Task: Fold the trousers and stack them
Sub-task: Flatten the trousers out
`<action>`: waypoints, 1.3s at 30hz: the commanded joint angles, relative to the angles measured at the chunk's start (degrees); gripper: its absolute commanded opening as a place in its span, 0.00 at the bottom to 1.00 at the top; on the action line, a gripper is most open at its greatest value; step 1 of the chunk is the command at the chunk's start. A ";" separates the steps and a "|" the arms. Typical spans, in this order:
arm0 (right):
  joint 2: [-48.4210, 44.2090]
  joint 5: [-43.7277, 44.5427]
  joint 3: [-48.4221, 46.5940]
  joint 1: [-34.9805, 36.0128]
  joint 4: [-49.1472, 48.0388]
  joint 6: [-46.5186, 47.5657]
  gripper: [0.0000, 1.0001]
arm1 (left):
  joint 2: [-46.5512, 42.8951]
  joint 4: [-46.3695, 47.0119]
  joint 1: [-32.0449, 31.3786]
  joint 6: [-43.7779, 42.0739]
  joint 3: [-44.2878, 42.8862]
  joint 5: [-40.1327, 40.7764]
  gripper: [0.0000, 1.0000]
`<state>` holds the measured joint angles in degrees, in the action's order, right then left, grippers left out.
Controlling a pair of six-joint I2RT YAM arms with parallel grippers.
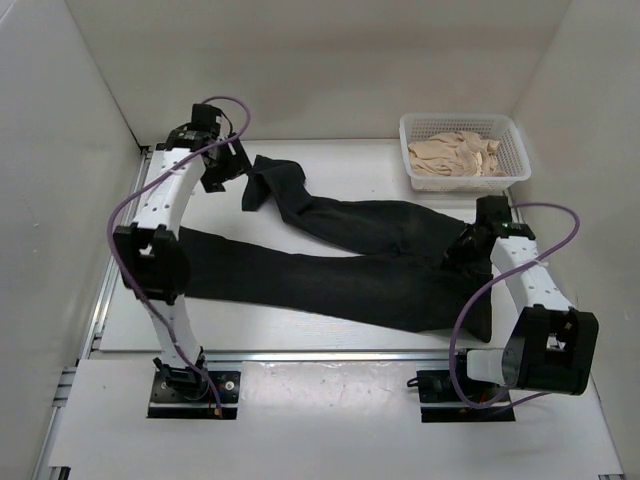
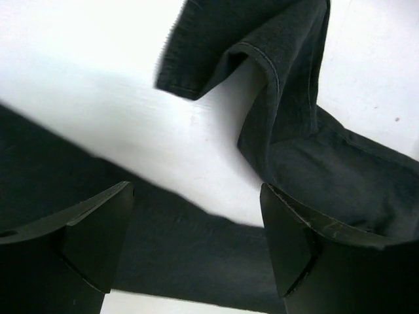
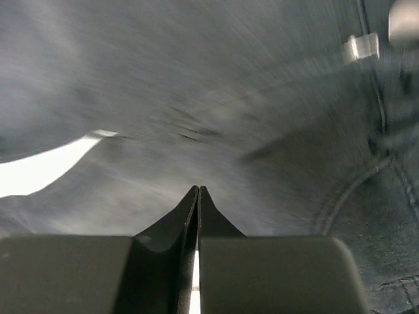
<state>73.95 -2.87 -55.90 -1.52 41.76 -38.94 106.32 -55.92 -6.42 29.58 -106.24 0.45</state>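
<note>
The black trousers (image 1: 330, 270) lie spread across the white table, waist at the right and two legs running left. The far leg's end (image 1: 262, 180) is folded over on itself. My left gripper (image 1: 222, 172) hovers open and empty just left of that folded end. In the left wrist view the gripper (image 2: 196, 190) is above the near leg, with the folded cuff (image 2: 262, 59) ahead of it. My right gripper (image 1: 462, 250) is over the waist area. In the right wrist view it (image 3: 198, 188) is shut, tips together, just above the blurred fabric (image 3: 196, 98), with no cloth seen between the fingers.
A white mesh basket (image 1: 520, 150) with beige garments (image 1: 455, 155) stands at the back right. White walls enclose the table on the left, back and right. A metal rail (image 1: 330, 355) runs along the table's near edge, in front of the arm bases.
</note>
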 commanded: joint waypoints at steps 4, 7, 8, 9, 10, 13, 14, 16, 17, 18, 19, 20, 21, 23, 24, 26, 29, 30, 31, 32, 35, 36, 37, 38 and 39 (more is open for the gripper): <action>-0.39 -9.34 8.97 -1.91 -3.53 -1.40 0.09 | 11.07 -0.33 -1.32 0.46 -7.22 -2.91 0.82; -0.39 -7.94 8.97 -1.91 -3.53 -0.70 0.16 | 13.90 -0.33 -1.32 3.01 -7.75 -4.40 0.84; -0.39 -7.94 8.10 -1.91 -2.92 -0.70 0.16 | 13.91 -0.33 -1.32 3.89 -7.24 -5.80 0.84; -0.39 -7.94 8.09 -1.91 -2.39 -0.18 0.17 | 13.91 0.98 -0.62 4.86 -6.54 -7.03 0.81; -0.39 -7.94 7.04 -1.91 -2.38 -0.17 0.17 | 13.30 1.69 -0.01 7.57 -3.92 -8.43 0.74; -0.39 -6.62 5.20 -1.91 -1.07 -0.17 0.19 | 9.09 7.13 2.62 12.84 4.59 -13.52 0.75; -0.39 -6.62 4.66 -1.91 -1.06 -0.17 0.19 | 7.77 8.36 3.24 13.82 6.46 -14.85 0.75; 0.22 -6.01 4.66 -1.91 -1.06 0.44 0.20 | 7.76 10.21 3.78 13.31 7.71 -15.65 0.76; 0.23 -6.00 4.14 -1.91 -1.06 0.44 0.20 | 8.28 10.22 3.26 10.78 6.49 -11.74 0.73; 0.84 -6.00 4.13 -1.91 -1.06 0.44 0.20 | 8.90 10.22 3.25 9.89 6.48 -10.48 0.73; 1.63 -6.00 3.52 -1.91 -1.06 0.44 0.20 | 8.90 10.22 3.25 8.84 5.61 -10.47 0.73; 1.63 -6.00 3.52 -1.91 -1.06 1.05 0.20 | 9.77 9.70 2.73 7.35 4.56 -10.99 0.73; 2.42 -6.52 2.91 -1.91 -1.06 1.06 0.20 | 11.35 9.69 2.72 6.55 3.85 -11.52 0.73; 3.04 -6.53 2.90 -1.91 -1.06 1.06 0.20 | 13.02 9.69 2.20 4.97 2.27 -11.52 0.73; 3.04 -6.53 2.90 -1.91 -1.06 1.06 0.20 | 13.82 8.99 0.98 3.83 0.61 -10.39 0.75; 3.04 -6.53 2.90 -1.91 -1.06 1.06 0.20 | 16.10 8.02 -0.08 2.94 -0.90 -8.02 0.76; 3.56 -6.53 2.37 -1.91 -1.06 1.58 0.21 | 20.14 5.39 -1.49 0.74 -4.06 -5.11 0.74; 3.57 -6.53 2.37 -1.91 -1.06 1.58 0.21 | 21.20 4.43 -2.54 0.74 -5.11 -1.36 0.72; 3.57 -6.53 2.37 -1.91 -1.06 1.58 0.21 | 23.03 3.81 -3.07 0.22 -6.86 1.11 0.71; 4.18 -6.53 2.37 -1.91 -1.06 1.58 0.21 | 23.92 3.28 -3.60 0.21 -7.75 3.66 0.69; 4.18 -6.53 2.90 -1.91 -1.06 1.58 0.21 | 27.34 2.57 -4.65 0.21 -12.05 10.18 0.53; 4.18 -6.53 2.90 -1.91 -1.06 1.58 0.21 | 28.05 1.88 -4.66 0.21 -13.20 10.97 0.45; 4.18 -6.53 2.90 -1.91 -1.06 1.58 0.21 | 28.67 1.87 -4.66 0.21 -15.56 12.46 0.29; 4.18 -6.53 2.90 -1.91 -1.06 1.58 0.21 | 29.72 1.87 -4.66 0.21 -16.71 12.47 0.21; 4.18 -5.92 2.90 -1.91 -1.06 1.58 0.21 | 29.73 1.17 -4.66 -0.31 -18.03 13.25 0.11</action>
<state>78.06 -9.13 -51.33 -3.31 40.42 -38.35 137.64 -53.47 -11.55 30.52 -119.22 7.14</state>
